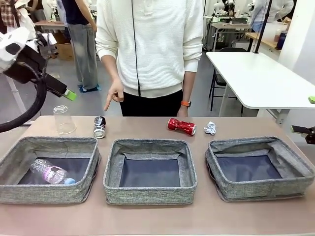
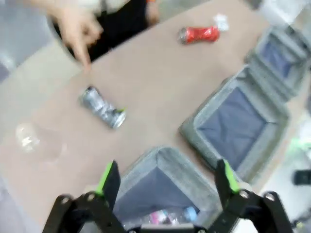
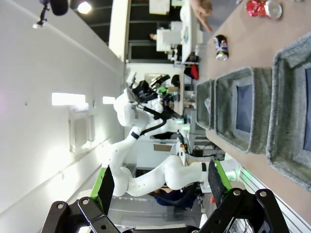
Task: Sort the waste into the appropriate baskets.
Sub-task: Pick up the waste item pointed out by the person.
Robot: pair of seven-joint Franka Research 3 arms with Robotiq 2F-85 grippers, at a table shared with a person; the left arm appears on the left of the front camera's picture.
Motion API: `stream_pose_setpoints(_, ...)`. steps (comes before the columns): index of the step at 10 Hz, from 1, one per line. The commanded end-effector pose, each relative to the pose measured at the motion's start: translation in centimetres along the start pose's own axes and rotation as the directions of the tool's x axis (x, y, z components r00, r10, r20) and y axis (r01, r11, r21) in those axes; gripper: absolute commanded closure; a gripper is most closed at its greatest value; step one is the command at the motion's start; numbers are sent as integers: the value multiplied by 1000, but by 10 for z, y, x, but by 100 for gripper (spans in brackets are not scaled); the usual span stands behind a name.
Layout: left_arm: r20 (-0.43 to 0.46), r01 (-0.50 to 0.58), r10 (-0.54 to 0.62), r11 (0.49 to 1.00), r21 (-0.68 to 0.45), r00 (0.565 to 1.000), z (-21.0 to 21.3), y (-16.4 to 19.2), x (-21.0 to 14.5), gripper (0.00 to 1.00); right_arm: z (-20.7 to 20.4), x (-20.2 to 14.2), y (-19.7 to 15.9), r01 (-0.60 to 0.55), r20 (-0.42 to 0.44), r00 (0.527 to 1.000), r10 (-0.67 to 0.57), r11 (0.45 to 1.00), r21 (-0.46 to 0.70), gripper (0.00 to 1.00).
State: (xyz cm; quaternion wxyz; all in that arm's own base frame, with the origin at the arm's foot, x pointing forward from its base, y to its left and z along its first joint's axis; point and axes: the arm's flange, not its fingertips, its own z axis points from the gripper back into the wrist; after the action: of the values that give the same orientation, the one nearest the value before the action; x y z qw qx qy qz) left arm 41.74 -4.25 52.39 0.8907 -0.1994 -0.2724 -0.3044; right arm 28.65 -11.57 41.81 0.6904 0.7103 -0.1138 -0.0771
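My left gripper (image 1: 69, 93) (image 2: 167, 179) hangs open and empty above the left basket (image 1: 15, 162) (image 2: 160, 162), where a clear bottle (image 1: 49, 172) (image 2: 170, 216) with a pinkish label lies. Behind the baskets, from left to right, are an upturned clear cup (image 1: 64, 119) (image 2: 29, 136), a dark can (image 1: 100, 127) (image 2: 103, 108) (image 3: 221, 47), a crushed red can (image 1: 181, 126) (image 2: 198, 34) (image 3: 257, 7) and a white paper ball (image 1: 210, 128) (image 2: 221, 22). The middle basket (image 1: 150, 194) (image 2: 194, 131) and the right basket (image 1: 261, 189) (image 2: 252, 58) hold nothing. My right gripper (image 1: 310, 115) (image 3: 160, 184) is open at the right edge, empty.
A person stands at the far side. One hand (image 1: 114, 96) (image 2: 77, 34) points a finger down toward the dark can. A white table (image 1: 256, 78) stands behind at the right. Bare tabletop (image 1: 147, 219) runs in front of the baskets.
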Motion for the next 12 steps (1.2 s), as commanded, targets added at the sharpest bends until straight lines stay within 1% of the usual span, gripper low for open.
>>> stream_pose_setpoints(1, -285, -341, 358, 934, 111, 889, 12, -17, 11, 0, -1, 0, 8, 23, 2, 1000, -23, 1000, 8, 0)
stream_pose_setpoints(2, -321, -355, 423, 901, 249, 847, -1, -32, 31, 0, -1, 0, 8, 23, 2, 1000, -23, 1000, 8, 0)
stream_pose_setpoints(3, -359, -371, 451, 888, 272, 817, -30, -35, 53, 0, -1, 0, 8, 23, 2, 1000, -23, 1000, 8, 0)
stream_pose_setpoints(4, -380, -372, 454, 887, 272, 806, -61, -33, 66, 0, -1, 0, 8, 23, 2, 1000, -23, 1000, 8, 0)
stream_pose_setpoints(5, -391, -394, 483, 873, 287, 784, -92, -32, 74, 0, -1, 0, 8, 23, 2, 1000, -23, 1000, 8, 0)
stream_pose_setpoints(6, -347, -421, 538, 833, 358, 769, -119, -25, 76, 0, -1, 0, 8, 23, 2, 1000, -23, 1000, 8, 0)
stream_pose_setpoints(7, -305, -432, 568, 803, 411, 765, -144, -17, 76, 0, -1, 0, 8, 23, 2, 1000, -23, 1000, 8, 0)
stream_pose_setpoints(8, -287, -440, 583, 787, 433, 760, -169, -13, 75, 0, -1, 0, 8, 23, 2, 1000, -23, 1000, 8, 0)
stream_pose_setpoints(9, -240, -436, 579, 776, 456, 779, -188, -7, 72, 0, -1, 0, 8, 23, 2, 1000, -23, 1000, 8, 0)
stream_pose_setpoints(10, -192, -422, 575, 753, 506, 795, -207, 2, 68, 0, -1, 0, 8, 23, 2, 1000, -23, 1000, 8, 0)
stream_pose_setpoints(11, -134, -419, 575, 718, 555, 807, -219, 15, 64, 0, -1, 0, 8, 23, 2, 1000, -23, 1000, 8, 0)
stream_pose_setpoints(12, -74, -438, 587, 676, 592, 806, -225, 28, 60, 0, -1, 0, 8, 23, 2, 1000, -23, 1000, 8, 0)
